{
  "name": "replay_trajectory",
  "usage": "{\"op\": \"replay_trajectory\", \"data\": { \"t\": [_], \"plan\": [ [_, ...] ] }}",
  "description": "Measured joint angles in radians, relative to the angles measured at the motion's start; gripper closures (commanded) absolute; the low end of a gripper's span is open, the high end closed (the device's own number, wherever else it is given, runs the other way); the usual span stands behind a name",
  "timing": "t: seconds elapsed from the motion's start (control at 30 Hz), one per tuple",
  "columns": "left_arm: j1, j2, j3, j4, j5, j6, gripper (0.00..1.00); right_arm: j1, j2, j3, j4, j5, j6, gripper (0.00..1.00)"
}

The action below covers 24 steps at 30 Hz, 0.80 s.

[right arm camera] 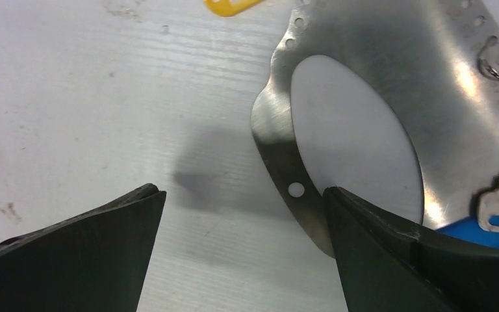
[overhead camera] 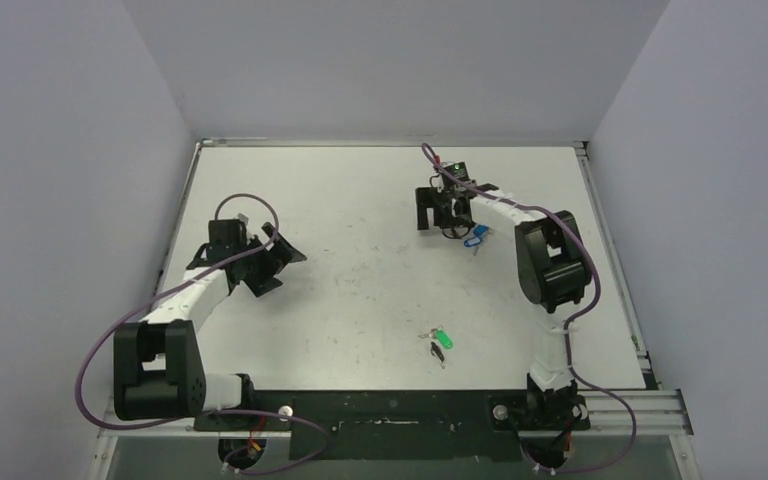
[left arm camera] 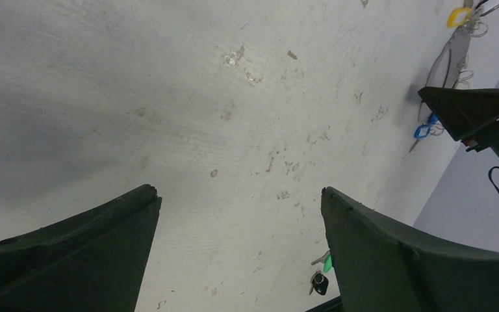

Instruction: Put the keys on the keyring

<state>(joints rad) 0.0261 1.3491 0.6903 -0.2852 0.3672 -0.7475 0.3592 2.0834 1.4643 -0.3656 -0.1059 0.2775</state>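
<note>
Two black fingers [right arm camera: 377, 260] of the right gripper [right arm camera: 240, 192] fill the bottom of its own view. They are spread wide, with bare table and part of the keyring's metal band between them. Just past the right-hand finger lies the rest of the keyring [right arm camera: 390, 32] — from here it looks like a flat shiny metal band with a big oval hole and tiny holes along its rim. It lies flat on the far right part of the table. A blue key [right arm camera: 477, 233] rests at its edge, partly on it I think, though the finger hides some of it. A yellow tag [right arm camera: 230, 5] peeks in at the top. The left gripper [left arm camera: 237, 192] is wide open too and holds nothing; it hangs over bare table on the left side, well apart from the keyring. A green key [overhead camera: 443, 339] and a black key [overhead camera: 438, 352] lie side by side near the front edge, between the two arms. The keyring looks thin, stiff and light, and smooth metal is slippery, so it would likely skid if pushed. A good spot to grab it is probably the narrow band beside the oval hole, one finger in the hole and one outside. The keys are small and light — their plastic heads look thicker and less slippery than the metal blades, so the head seems the best place to pinch.
</note>
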Motion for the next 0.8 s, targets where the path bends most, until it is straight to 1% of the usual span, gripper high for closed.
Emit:
{"op": "replay_trajectory", "data": {
  "t": [0.13,0.27,0.4,0.53,0.63,0.7,0.8],
  "plan": [
    [0.0,-0.048,-0.002,0.031,0.0,-0.01,0.07,0.024,0.0,0.0,0.019,-0.071,0.014,0.02],
    [0.0,-0.078,-0.002,0.059,-0.003,-0.01,0.07,0.088,0.0,-0.019,0.071,-0.145,0.04,0.02],
    [0.0,-0.079,-0.002,0.061,-0.004,-0.01,0.07,0.198,-0.019,-0.073,0.16,-0.239,0.087,0.02],
    [-0.002,-0.072,-0.002,0.063,0.002,-0.011,0.07,0.344,-0.03,-0.093,0.182,-0.327,0.128,0.01],
    [-0.014,-0.057,-0.002,0.065,0.012,-0.014,0.07,0.424,-0.061,-0.135,0.177,-0.372,0.155,0.0],
    [-0.035,-0.05,-0.002,0.065,0.013,-0.019,0.08,0.438,-0.097,-0.171,0.154,-0.385,0.165,0.0],
    [-0.09,-0.045,-0.002,0.067,0.014,-0.027,0.1,0.396,-0.154,-0.209,0.103,-0.388,0.17,0.0]
  ]
}}
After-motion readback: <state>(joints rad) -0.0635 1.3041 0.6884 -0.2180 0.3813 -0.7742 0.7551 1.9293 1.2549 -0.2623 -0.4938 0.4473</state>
